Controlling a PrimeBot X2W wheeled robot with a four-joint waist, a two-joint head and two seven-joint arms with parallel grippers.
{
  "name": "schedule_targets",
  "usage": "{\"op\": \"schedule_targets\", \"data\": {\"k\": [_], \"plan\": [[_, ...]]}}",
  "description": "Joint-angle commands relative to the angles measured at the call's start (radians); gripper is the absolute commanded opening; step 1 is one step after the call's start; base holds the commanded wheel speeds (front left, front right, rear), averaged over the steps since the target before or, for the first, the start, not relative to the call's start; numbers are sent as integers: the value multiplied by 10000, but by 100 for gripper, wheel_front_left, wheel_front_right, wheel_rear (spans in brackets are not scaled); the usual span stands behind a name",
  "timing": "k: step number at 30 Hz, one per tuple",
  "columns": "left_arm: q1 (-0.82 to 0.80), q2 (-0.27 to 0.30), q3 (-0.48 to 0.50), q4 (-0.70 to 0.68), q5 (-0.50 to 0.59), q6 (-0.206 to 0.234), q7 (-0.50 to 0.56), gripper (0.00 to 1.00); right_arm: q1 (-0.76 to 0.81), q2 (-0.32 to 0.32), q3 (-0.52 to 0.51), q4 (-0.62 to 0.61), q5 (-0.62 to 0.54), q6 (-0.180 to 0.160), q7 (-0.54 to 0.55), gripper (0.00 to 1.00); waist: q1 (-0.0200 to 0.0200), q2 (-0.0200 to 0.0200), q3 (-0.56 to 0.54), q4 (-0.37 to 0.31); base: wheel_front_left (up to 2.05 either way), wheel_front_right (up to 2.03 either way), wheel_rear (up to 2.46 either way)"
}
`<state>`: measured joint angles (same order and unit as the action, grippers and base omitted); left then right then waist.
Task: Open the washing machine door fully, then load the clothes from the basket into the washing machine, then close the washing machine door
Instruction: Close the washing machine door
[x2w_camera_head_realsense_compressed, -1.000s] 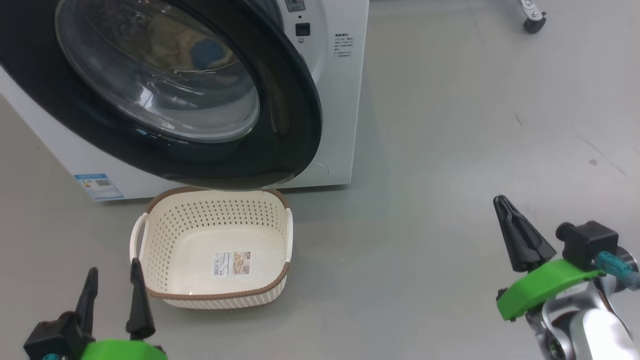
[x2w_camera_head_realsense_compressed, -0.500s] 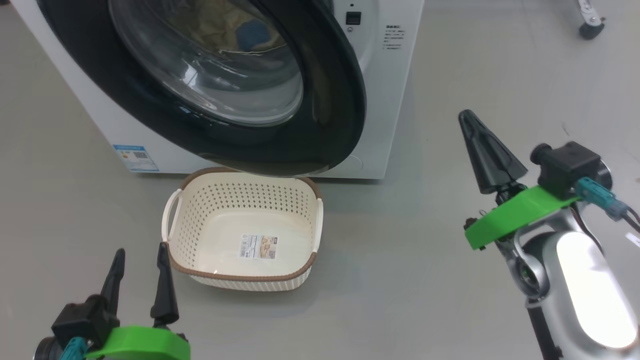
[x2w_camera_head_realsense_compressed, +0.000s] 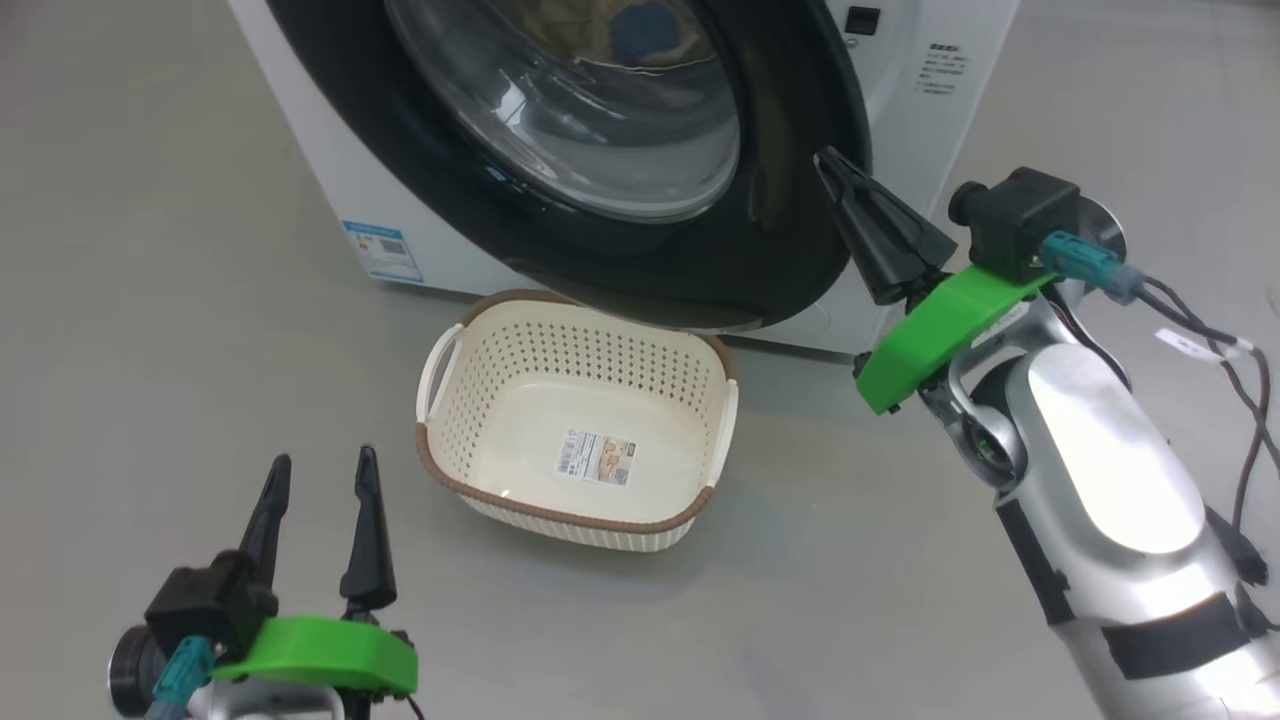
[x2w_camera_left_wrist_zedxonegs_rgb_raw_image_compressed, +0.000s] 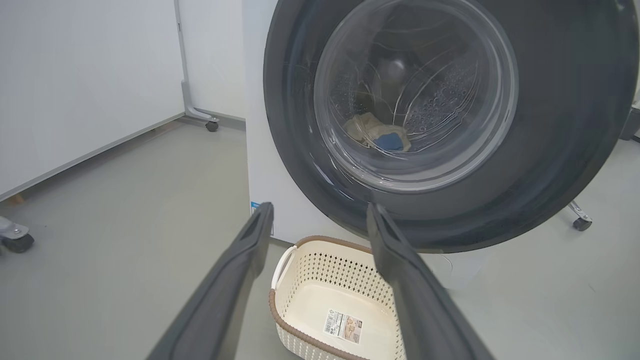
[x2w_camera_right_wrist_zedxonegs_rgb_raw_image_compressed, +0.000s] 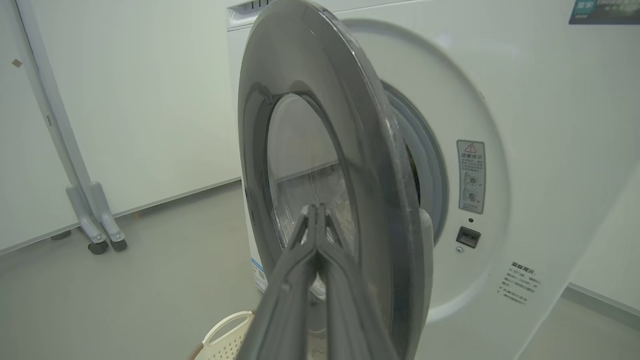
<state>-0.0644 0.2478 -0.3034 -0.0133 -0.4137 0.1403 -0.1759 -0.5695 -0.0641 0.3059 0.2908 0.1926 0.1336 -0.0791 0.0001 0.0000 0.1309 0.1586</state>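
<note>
The washing machine stands at the top of the head view. Its door is ajar, with a gap at the free edge in the right wrist view. Through the glass, the clothes lie in the drum, pale yellow with a blue patch. The basket sits empty on the floor below the door, a label on its bottom. My right gripper is shut on nothing, its tip by the door's outer face near the free edge; contact cannot be told. My left gripper is open, left of the basket.
Grey floor lies all around. A white partition on castor feet stands left of the machine, also seen in the left wrist view. Another castor shows behind the door at the right.
The head camera has turned, shifting the whole picture right. My shut right gripper has moved from over the floor right of the machine to the door's free edge. The left gripper stays open.
</note>
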Motion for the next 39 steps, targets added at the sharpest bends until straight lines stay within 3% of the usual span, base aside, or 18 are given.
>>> {"op": "schedule_targets", "data": {"k": [1, 15, 39], "plan": [[-579, 72, 290, -246, 101, -50, -137, 100, -556, 36, 176, -56, 37, -29, -111, 0, -1, 0, 235, 306, 0, 0, 0], [-1715, -387, -187, 532, 160, -623, -616, 100, -2356, -177, 1, 2791, -131, -29, -763, 0, -1, 0, 1332, 1184, 0, 0, 0], [-2287, -827, -231, 1097, 425, -978, -850, 100, -3832, -703, -1204, 4307, -645, -29, -1194, 0, -1, 0, 1861, 1314, 0, 0, 0]]}}
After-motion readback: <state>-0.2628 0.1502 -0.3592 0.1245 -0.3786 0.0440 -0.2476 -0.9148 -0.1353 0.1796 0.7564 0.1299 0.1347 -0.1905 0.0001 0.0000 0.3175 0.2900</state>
